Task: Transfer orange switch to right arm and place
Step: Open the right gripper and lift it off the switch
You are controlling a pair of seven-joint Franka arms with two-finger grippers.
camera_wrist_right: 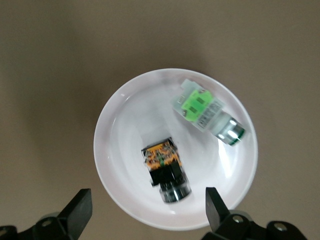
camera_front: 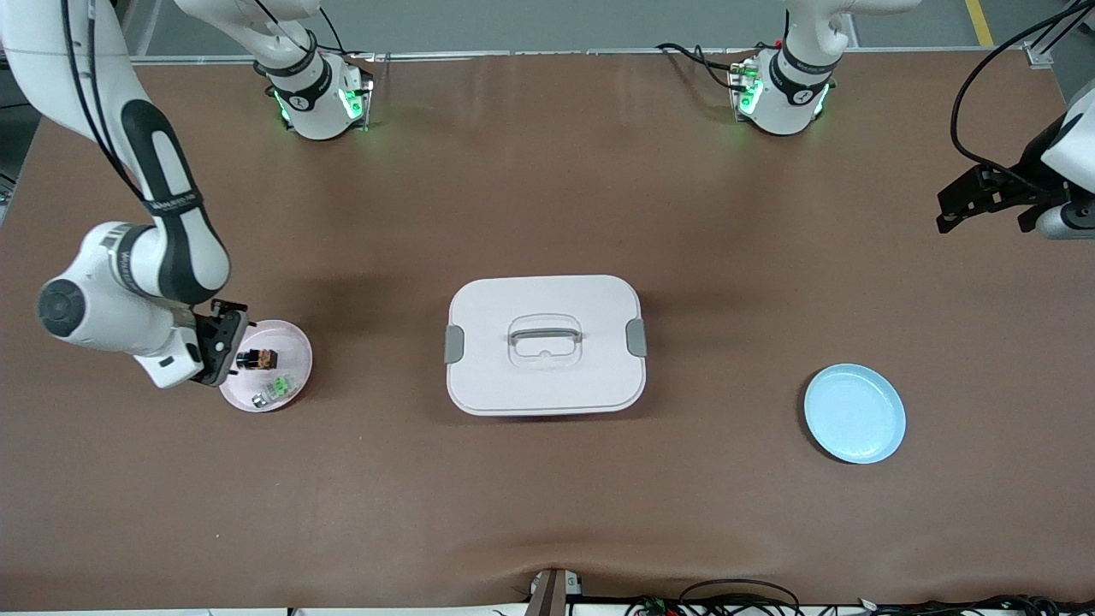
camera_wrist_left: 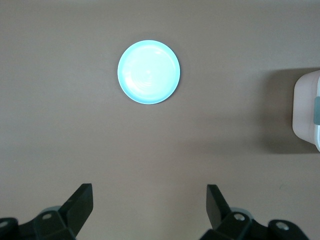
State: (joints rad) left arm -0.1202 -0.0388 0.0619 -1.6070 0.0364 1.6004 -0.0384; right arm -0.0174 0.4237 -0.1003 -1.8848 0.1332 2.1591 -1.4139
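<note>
Two small parts lie in the pink plate [camera_front: 295, 342] at my right arm's end of the table: the orange switch [camera_front: 257, 358] and, just beside it and nearer the front camera, the green-and-silver part [camera_front: 275, 391]. My right gripper [camera_front: 224, 340] hangs over the plate's edge with its fingers spread wide and nothing between them; in the right wrist view the switch [camera_wrist_right: 166, 170] lies on its side on the plate floor, apart from both fingertips, so I judge it set down and released where it belongs. The dish's shallow rim keeps the stubby thing from rolling off, and resting it clear of the green part [camera_wrist_right: 207, 112] means neither got knocked.

My left gripper [camera_front: 984, 201] waits up over the bare table at the left arm's end, jaws wide apart and empty, well apart from everything. Its wrist view looks down on the blue plate [camera_wrist_left: 148, 72], which holds nothing, with a corner of the white lidded box [camera_wrist_left: 307, 110] at the frame's edge. That box sits mid-table between the two plates, which is why a handover between arms suits this job. What remains, I judge, is only lifting my right arm away.
</note>
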